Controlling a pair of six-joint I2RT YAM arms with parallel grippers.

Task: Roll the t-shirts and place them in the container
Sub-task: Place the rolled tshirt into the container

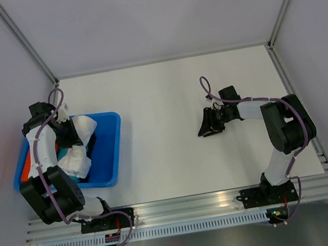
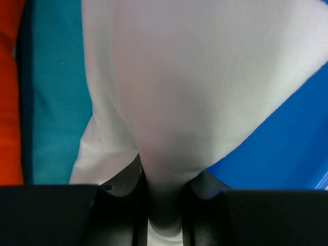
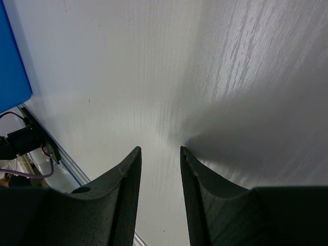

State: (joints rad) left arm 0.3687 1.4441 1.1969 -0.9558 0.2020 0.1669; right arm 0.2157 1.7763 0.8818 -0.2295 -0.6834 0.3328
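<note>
A white t-shirt lies bunched in the blue bin at the left of the table. My left gripper is down in the bin and shut on a fold of the white t-shirt, which fills most of the left wrist view; the cloth is pinched between the fingers. No chest print shows. My right gripper is open and empty, low over the bare white table at the middle right, with nothing between its fingers.
Teal cloth and orange cloth lie in the bin beside the white shirt. The bin's corner shows in the right wrist view. Grey walls enclose the table on three sides; an aluminium rail runs along the near edge.
</note>
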